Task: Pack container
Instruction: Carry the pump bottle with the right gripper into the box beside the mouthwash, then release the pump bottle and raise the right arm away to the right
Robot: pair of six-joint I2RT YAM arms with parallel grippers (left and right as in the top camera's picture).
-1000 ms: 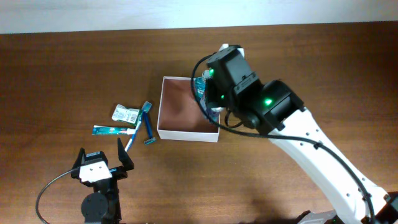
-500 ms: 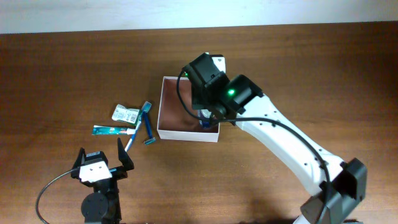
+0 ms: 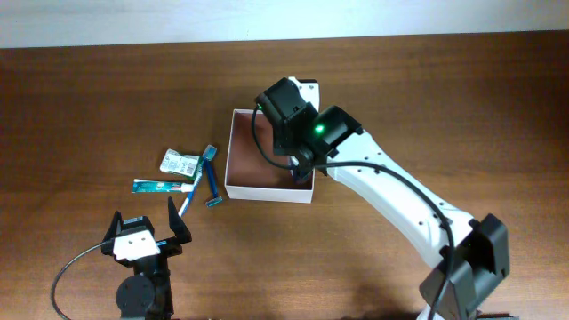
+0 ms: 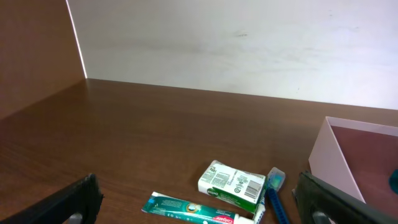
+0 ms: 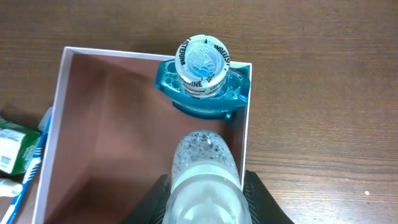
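The container [image 3: 267, 193], a shallow white-walled box with a pinkish-brown inside, lies mid-table; it also shows as the container [image 5: 112, 53] and the container [image 4: 323, 155]. My right gripper [image 5: 205, 190] is shut on a clear bottle [image 5: 205, 155] with bubbles inside, held over the container's right side. In the overhead view the right gripper [image 3: 298, 171] is mostly hidden under its arm. A teal mouthwash bottle [image 5: 204, 81] with a white cap stands in the container's far right corner. My left gripper [image 3: 147, 228] rests open near the front edge, holding nothing.
Left of the container lie a green-and-white packet [image 3: 178, 163], a toothpaste tube [image 3: 160, 187] and a blue razor [image 3: 212, 182]. The left wrist view shows the same packet [image 4: 231, 183] and tube [image 4: 193, 208] ahead of the open left gripper [image 4: 202, 202].
The right arm has swung left and lowered over the container's right side, still gripping the clear bottle. The left arm has not moved.
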